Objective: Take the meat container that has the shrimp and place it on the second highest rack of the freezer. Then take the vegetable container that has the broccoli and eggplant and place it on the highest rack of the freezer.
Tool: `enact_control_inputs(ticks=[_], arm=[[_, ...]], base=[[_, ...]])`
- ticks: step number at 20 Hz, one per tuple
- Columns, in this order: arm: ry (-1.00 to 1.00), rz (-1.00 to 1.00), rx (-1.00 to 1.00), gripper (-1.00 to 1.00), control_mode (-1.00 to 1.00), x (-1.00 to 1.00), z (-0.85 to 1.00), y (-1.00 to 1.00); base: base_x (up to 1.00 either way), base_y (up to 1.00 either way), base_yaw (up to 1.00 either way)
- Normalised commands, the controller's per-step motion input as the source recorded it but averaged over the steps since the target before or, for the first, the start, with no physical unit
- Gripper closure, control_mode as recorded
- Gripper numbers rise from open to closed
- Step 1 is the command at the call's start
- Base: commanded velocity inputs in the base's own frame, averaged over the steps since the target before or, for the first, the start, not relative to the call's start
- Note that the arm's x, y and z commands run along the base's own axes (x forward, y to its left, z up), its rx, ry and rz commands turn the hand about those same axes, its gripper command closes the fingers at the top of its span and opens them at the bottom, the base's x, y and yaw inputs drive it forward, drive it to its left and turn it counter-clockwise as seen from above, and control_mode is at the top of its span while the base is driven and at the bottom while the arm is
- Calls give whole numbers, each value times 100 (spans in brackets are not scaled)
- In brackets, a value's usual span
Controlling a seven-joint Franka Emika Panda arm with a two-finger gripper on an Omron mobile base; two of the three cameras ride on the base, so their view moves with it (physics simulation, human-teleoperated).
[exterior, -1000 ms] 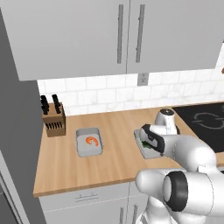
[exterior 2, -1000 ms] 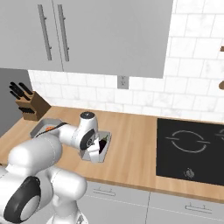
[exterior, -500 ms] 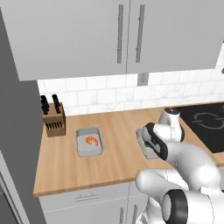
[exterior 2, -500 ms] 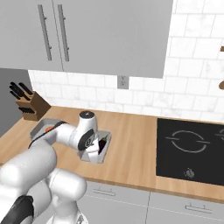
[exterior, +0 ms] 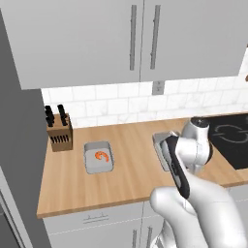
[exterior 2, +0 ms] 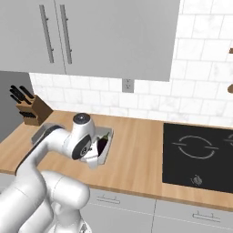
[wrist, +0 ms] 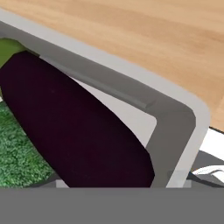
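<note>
We see the grey freezer (exterior: 19,160) as a tall flat side at the far left of the left base view, its door edge low in the corner. Beside it runs the wooden worktop (exterior: 126,174), with grey wall cabinets (exterior: 140,34) above and a black cooktop (exterior 2: 200,154) let into its right end.

The white arm (exterior 2: 54,145) bends down over the vegetable container (exterior 2: 107,146), a shallow grey tray lying between the knife block (exterior: 59,133) and the cooktop. The end effector is down at this tray, hidden behind the wrist in both base views and below the frame in the hand view — we cannot tell how wide its jaws stand or whether they have hold of anything.

In the hand view the eggplant (wrist: 74,127) lies glossy and dark along the tray's inner wall, with the broccoli (wrist: 17,148) pressed against its other side.

The meat container (exterior: 98,157) sits well apart on the worktop, just beside the knife block — the shrimp (exterior: 101,156) curled at its middle.
</note>
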Motion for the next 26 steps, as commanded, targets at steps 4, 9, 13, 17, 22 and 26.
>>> enact_control_inputs(ticks=[4, 9, 13, 17, 22, 26], arm=[[-1, 3, -2, 100, -100, -3, 76, 35], [0, 3, 0, 100, -100, -21, 70, 34], [-7, 0, 0, 100, -100, -31, 54, 9], [-14, 0, 1, 100, -100, -47, 37, -13], [-1, 1, 3, 100, 100, -32, 36, -2], [0, 0, 0, 100, 100, 0, 0, 0]], base=[[0, 0, 0], [0, 0, 0], [0, 0, 0], [0, 0, 0], [-15, 0, 2], [-83, 3, 5]])
